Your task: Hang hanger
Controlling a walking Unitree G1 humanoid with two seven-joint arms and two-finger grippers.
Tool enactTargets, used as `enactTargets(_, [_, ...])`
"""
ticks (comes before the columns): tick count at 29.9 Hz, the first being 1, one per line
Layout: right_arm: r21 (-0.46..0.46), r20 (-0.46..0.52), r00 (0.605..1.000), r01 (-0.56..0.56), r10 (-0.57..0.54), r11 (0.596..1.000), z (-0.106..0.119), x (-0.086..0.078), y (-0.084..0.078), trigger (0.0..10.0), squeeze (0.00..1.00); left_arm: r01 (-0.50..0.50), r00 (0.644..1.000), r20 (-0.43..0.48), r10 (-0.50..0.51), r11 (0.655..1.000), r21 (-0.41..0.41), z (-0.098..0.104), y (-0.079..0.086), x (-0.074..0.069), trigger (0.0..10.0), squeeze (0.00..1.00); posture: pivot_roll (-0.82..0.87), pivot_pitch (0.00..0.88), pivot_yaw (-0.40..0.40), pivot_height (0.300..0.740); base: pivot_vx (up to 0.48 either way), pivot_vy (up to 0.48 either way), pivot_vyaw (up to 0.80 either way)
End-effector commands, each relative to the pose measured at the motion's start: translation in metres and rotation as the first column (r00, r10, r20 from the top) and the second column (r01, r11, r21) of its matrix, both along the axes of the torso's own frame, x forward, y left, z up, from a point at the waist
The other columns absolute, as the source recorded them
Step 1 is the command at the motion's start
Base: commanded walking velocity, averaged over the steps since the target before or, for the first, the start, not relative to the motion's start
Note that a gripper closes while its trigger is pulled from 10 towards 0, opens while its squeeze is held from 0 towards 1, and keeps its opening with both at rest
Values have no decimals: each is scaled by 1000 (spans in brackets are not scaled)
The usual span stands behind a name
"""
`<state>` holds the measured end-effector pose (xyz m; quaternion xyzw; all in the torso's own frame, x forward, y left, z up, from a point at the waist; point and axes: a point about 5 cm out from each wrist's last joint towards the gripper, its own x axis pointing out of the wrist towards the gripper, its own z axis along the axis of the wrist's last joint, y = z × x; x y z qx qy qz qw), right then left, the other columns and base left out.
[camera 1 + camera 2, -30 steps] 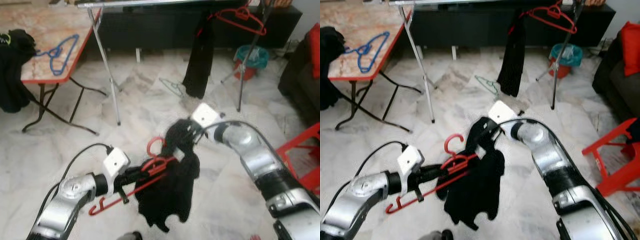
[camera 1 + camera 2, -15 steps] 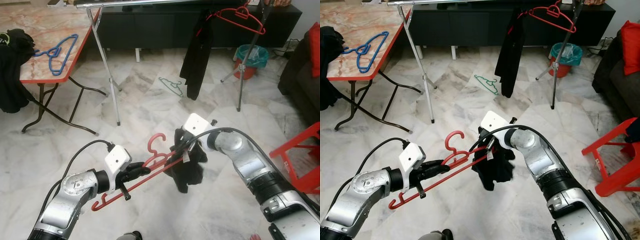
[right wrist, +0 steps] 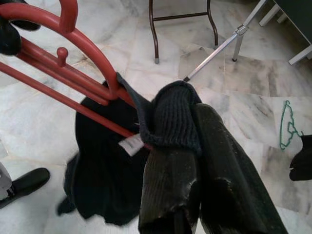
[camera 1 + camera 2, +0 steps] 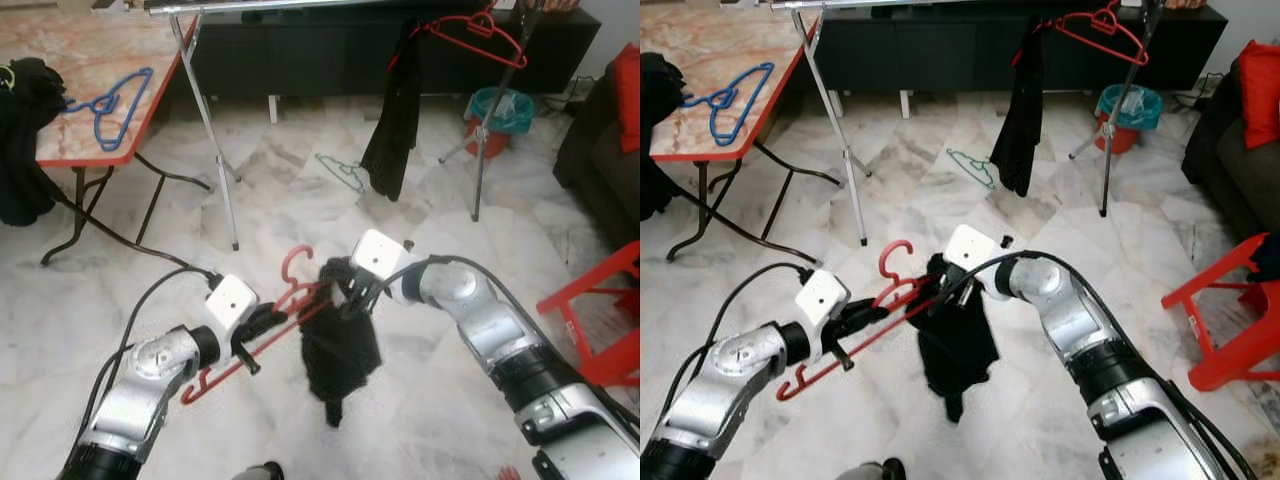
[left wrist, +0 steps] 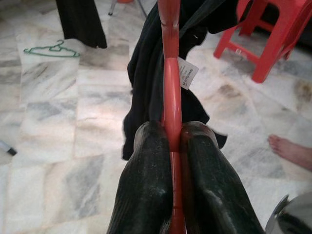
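Left wrist view: left gripper (image 5: 171, 139) pinches the stiff, light red hanger (image 5: 171, 73). Right gripper (image 3: 187, 141) pinches the limp black garment (image 3: 105, 161), likely to slide; hold the bar.

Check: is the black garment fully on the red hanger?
No. The black garment hangs bunched from one arm of the red hanger; the other arm is bare.

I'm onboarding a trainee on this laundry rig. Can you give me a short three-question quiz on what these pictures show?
1. True or false: the left gripper is shut on the red hanger.
2. What does the right gripper pinch? A) green hanger B) black garment C) blue hanger
3. Fill in: the green hanger lies on the ____.

Key: 1 true. 2 B, the black garment. 3 floor.
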<state>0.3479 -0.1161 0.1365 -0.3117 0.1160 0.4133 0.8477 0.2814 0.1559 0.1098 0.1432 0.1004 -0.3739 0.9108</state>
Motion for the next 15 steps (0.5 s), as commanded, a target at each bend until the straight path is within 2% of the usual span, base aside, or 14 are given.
enactTargets(1, [8, 12, 1000, -16, 16, 1000, 5, -1, 2, 10000, 0, -42, 999, -3, 42, 999, 28, -1, 9, 1, 10000, 0, 35, 132, 2, 740, 0, 0, 0])
enactTargets(2, [4, 14, 1000, -4, 4, 1000, 5, 0, 0, 10000, 0, -38, 999, -13, 39, 998, 58, -3, 14, 0, 10000, 0, 36, 132, 2, 740, 0, 0, 0])
enactTargets(6, [-2, 11, 1000, 10, -10, 1000, 4, 2, -3, 10000, 0, -11, 999, -30, 14, 996, 92, -5, 19, -5, 10000, 0, 37, 133, 0, 740, 0, 0, 0])
enactTargets(15, [-13, 8, 1000, 26, -26, 1000, 4, 4, -8, 10000, 0, 3, 999, -40, 1, 993, 114, -2, 27, -7, 10000, 0, 35, 133, -1, 740, 0, 0, 0])
